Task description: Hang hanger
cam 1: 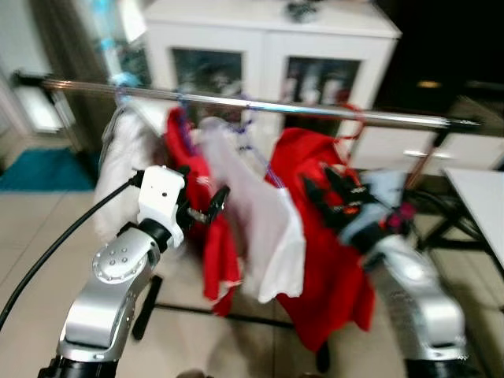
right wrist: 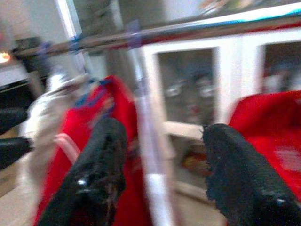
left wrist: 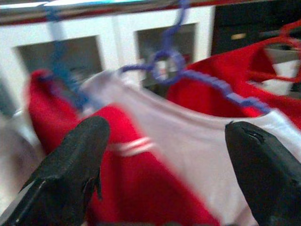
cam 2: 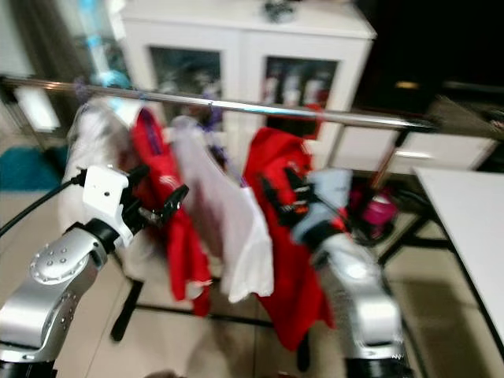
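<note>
So you are facing a tiled-floor room with a white glass-door cabinet [cam 1: 272, 55] at the back, and in front of it a drying rack whose metal rail [cam 1: 252, 102] runs side to side across your view, from your left to your right. Four garments hang along it: a white one at the left end, a red one, a pale white shirt [cam 1: 264, 220] in the middle, and a large red shirt [cam 1: 331, 236] to the right; a white table edge [cam 1: 480, 197] sits at your far right. The purple hanger [left wrist: 181, 70] carrying the pale shirt is hooked over the rail, its arms slanting across the rail's line, and it sits straight ahead of and above your left gripper [cam 1: 206, 206], which is the nearer one. That gripper's fingers stand wide apart with nothing between them. Your right gripper [cam 1: 335, 193] is raised in front of the large red shirt, its fingers likewise spread and empty, looking toward the rail. A red hanger [cam 1: 354, 118] hooks the rail above it. Motion blur softens everything, so judge any reach up and forward cautiously.
</note>
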### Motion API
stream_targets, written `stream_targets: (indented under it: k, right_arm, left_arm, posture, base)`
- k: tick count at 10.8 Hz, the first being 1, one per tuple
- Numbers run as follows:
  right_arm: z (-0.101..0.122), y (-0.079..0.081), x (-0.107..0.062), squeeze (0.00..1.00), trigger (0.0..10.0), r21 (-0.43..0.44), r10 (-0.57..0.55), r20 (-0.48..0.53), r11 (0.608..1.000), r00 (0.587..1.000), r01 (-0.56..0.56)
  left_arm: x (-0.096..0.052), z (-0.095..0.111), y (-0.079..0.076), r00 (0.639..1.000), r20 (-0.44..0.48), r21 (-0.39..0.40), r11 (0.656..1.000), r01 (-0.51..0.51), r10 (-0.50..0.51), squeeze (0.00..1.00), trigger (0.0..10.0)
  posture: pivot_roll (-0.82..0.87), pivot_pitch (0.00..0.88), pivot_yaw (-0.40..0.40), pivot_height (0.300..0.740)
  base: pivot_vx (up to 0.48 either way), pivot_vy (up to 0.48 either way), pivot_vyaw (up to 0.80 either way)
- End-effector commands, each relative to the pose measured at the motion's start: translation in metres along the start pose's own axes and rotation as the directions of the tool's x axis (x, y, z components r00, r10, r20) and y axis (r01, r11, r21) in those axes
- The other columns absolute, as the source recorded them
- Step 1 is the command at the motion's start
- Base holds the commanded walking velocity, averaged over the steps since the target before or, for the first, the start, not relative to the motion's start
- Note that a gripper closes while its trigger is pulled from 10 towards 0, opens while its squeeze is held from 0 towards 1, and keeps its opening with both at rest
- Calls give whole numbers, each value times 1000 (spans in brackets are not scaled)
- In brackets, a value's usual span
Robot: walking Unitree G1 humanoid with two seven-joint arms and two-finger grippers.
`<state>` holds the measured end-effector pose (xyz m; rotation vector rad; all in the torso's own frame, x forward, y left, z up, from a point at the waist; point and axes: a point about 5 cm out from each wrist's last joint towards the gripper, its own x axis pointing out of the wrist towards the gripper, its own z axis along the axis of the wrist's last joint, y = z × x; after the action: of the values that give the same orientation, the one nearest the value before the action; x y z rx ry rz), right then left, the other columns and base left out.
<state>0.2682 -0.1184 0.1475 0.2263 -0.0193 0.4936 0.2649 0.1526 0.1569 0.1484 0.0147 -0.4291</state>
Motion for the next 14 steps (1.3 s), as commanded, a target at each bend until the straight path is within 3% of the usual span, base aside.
stream_targets:
  k: [1,4,6,12,14]
  right_arm:
    - [2,2,2,1000,10000,-13,-18,-4,1000,1000,17]
    - [1,0,-1,1000,10000,5,-85,-7,996,996,85]
    - [-2,-11,-7,1000,10000,18,-204,0,979,979,204]
    - [-4,-11,-8,1000,10000,1,-259,-8,966,966,259]
    - [-4,-13,-7,902,10000,-7,-269,-12,963,963,269]
  left_arm:
    - [-2,4,2,1000,12,7,1000,-23,23,0,10000]
    - [-4,2,0,1000,3,-14,1000,-25,25,0,10000]
    - [-3,1,1,1000,-6,-12,1000,-29,28,0,10000]
    - [1,0,1,1000,-21,-2,1000,-9,9,0,10000]
    - [2,-1,-2,1000,-29,0,1000,-5,5,0,10000]
  posture:
    - [0,0,-5,740]
    - [2,0,-7,740]
    - [-4,0,2,740]
    - [-13,0,17,740]
    - [-13,0,15,740]
  base:
    - [0,0,800]
    - [0,0,533]
    - [0,396,0]
    - [0,453,0]
    - [0,0,0]
